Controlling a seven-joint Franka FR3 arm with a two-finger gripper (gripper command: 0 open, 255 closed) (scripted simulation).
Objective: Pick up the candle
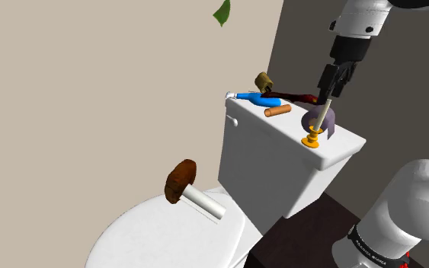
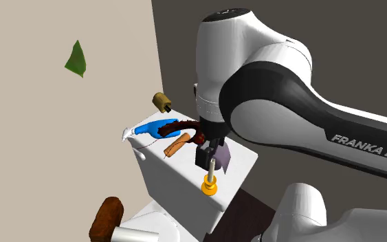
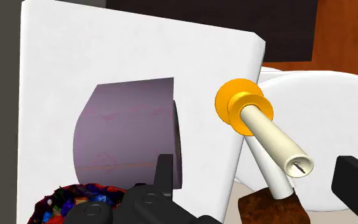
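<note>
The gripper [image 3: 257,164] is open, its fingers astride the upper end of the one cream candle [image 3: 269,137] without touching it, and the candle stands in its single orange holder [image 3: 234,105]. Just beside the gripper lies one lilac roll [image 3: 126,133]; farther off, one orange cylinder [image 1: 278,110] and one blue bottle [image 1: 257,99], all on the toilet tank lid [image 1: 342,145]

A home bathroom: white toilet [image 1: 159,236] with cistern [image 1: 270,164] against wall
</note>
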